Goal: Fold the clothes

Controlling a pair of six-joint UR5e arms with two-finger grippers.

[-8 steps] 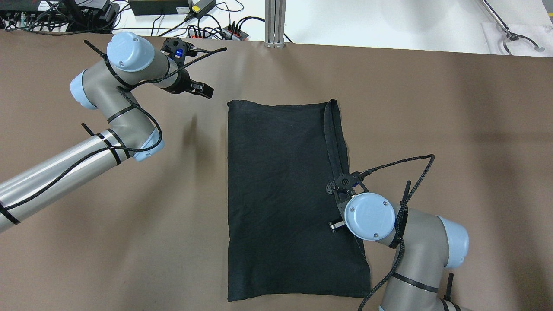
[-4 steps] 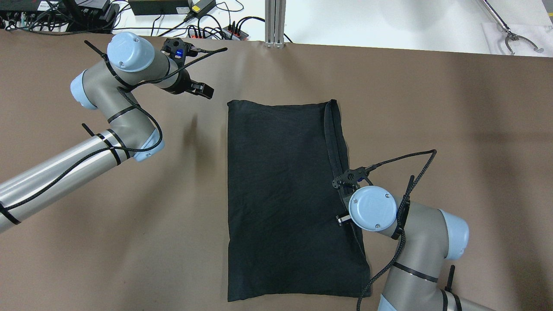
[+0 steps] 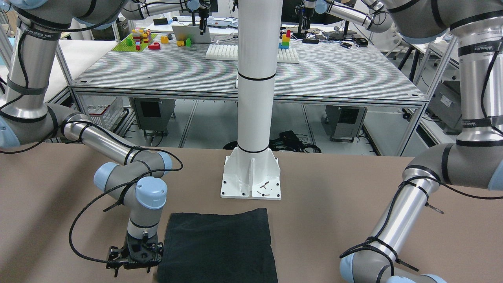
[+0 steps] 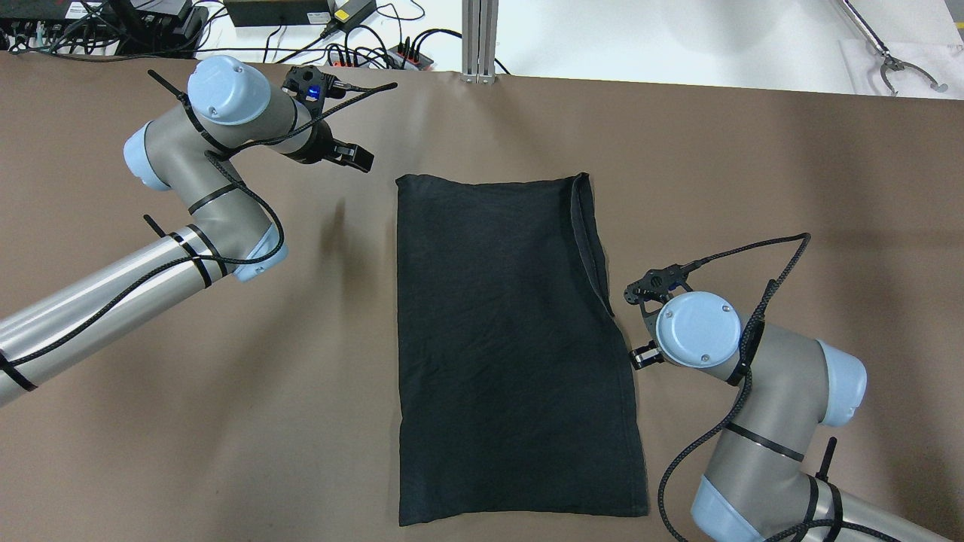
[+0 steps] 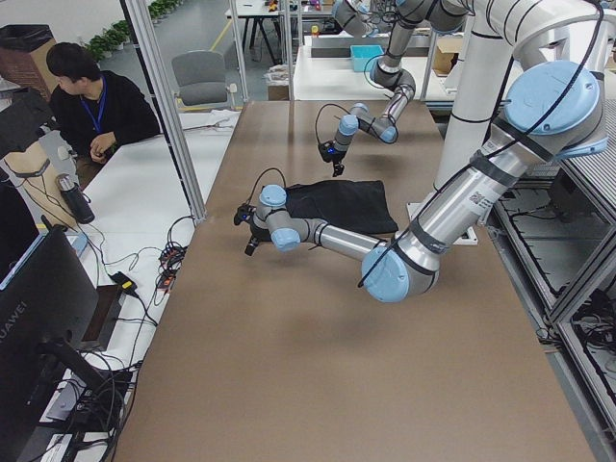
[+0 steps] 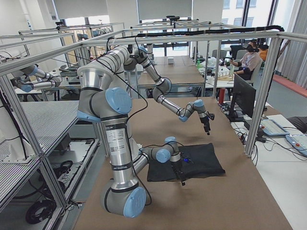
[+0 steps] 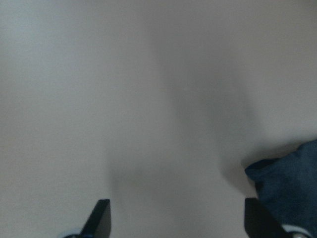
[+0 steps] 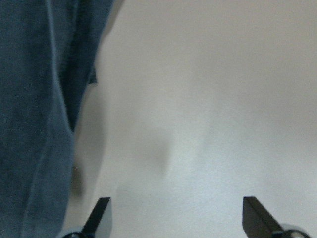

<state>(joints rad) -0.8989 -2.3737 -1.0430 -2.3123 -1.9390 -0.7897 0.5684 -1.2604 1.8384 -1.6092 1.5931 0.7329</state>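
Right pincer (image 8: pixel 176 218): open, the two fingertips set wide with only bare desk (image 4: pixel 753 165) between them. It grips nothing.
Right pincer, station: low over the desk, just beside the right long edge of the clothes (image 4: pixel 504 339) and about midway along it. Its wrist view puts the fabric edge next to one fingertip; contact cannot be told.
Left pincer (image 4: pixel 354 156): open and empty, fingertips over bare desk.
Left pincer, station: toward the desk's far edge, near the far left corner of the clothes but apart from it. That corner shows low at the side of its wrist view.
Clothes: one black rectangle lying flat at mid-desk, long sides running from the robot's edge toward the far edge.
Edges: the left and far edges are near straight. The right edge slants outward toward the robot's edge. A narrow doubled strip (image 4: pixel 580 226) runs along the far part of the right edge, and the hem is slightly wavy.
Open room: broad bare desk on either side of the clothes, out toward both ends, and a band of bare desk between the clothes and the far edge.
Obstructions: a white post (image 3: pixel 257 98) on its base plate (image 3: pixel 251 177) stands at the robot's edge, close to the near short edge of the clothes with a slim gap between. The right arm's black cable (image 4: pixel 783 252) loops toward the desk's right end, off the fabric.
Beyond the desk: an aluminium upright (image 4: pixel 480 38) stands at the far edge with power strips (image 4: pixel 361 49) behind it. A person (image 5: pixel 91 106) sits at a side table past that edge.
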